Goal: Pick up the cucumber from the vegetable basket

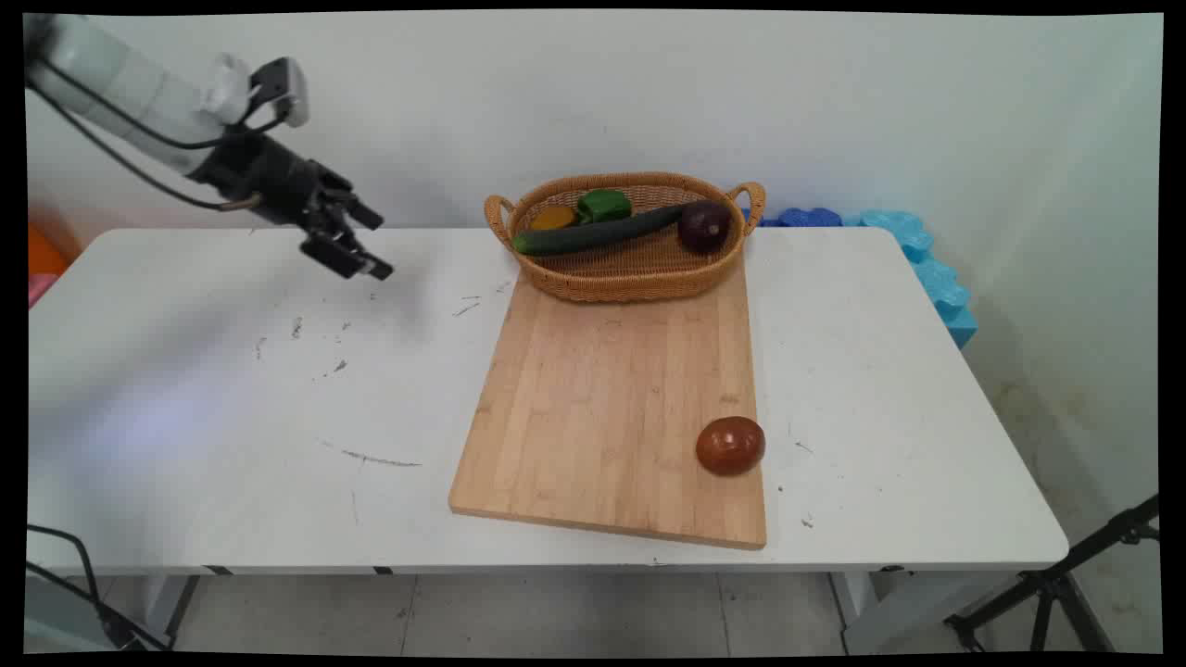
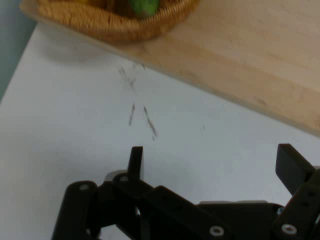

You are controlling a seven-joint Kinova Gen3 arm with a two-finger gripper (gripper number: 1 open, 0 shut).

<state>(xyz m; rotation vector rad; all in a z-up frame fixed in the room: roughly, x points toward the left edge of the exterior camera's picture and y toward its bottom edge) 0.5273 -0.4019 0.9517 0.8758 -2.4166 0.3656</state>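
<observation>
Black claw (image 1: pixel 359 243) held above the far left part of the white tabletop (image 1: pixel 232 398), fingers spread apart with nothing between them, tilted down toward the right; in the hand view claw (image 2: pixel 212 165) likewise parted over bare white surface marked with a few dark scuffs (image 2: pixel 140 117). Nothing touched or gripped. Nearest to it, off to its right, a woven basket (image 1: pixel 630 278) with two handles, standing at the far end of a wooden cutting board (image 1: pixel 611 408) and overlapping its far edge; seen again at the top of the hand view as basket (image 2: pixel 110 22) beside board (image 2: pixel 250 55). Inside the basket, a long dark green cucumber (image 1: pixel 598 232) lying diagonally, a green pepper (image 1: pixel 604 205) and a small orange piece (image 1: pixel 553 218) behind it toward the wall, and a dark purple round fruit (image 1: pixel 705 227) at the cucumber's right end. Farther out, well apart from the claw, a reddish-brown tomato (image 1: pixel 730 446) resting on the board's near right corner, close to its right edge. Beyond the tabletop's far right corner, blue foam pieces (image 1: pixel 927 269) against the wall; at the lower right, black tripod legs (image 1: pixel 1066 584) on the floor
</observation>
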